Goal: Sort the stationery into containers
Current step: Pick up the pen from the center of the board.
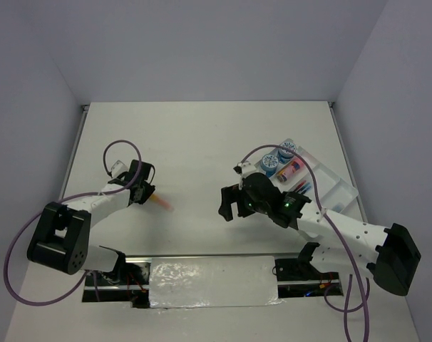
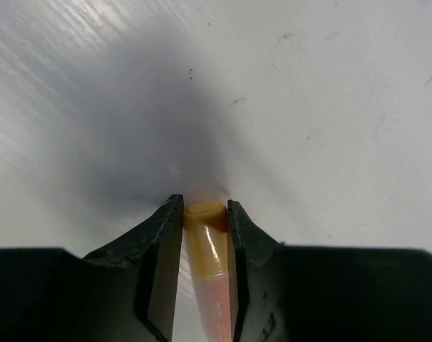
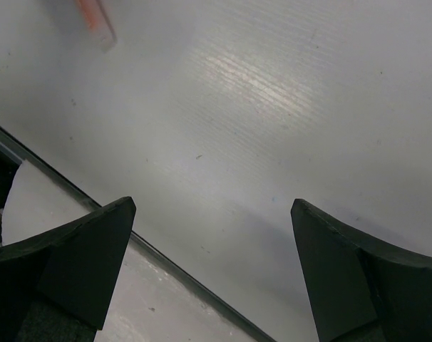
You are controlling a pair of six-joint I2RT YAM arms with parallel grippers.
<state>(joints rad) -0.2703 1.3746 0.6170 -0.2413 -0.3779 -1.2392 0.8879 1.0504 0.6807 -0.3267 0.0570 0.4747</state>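
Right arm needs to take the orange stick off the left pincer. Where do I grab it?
Likely the free tip of the orange stick poking out toward the right arm; the left pincer covers its other end. Bring the open right pincer in from the right, closing across its thin width.

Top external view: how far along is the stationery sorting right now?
Mostly done: two patterned tubs, a pink-orange marker and thin pens sit in the white tray. In hand: the left claw is shut on the yellow-orange stick, well away from the tray; the right claw is open, empty. Left: that stick into a compartment.
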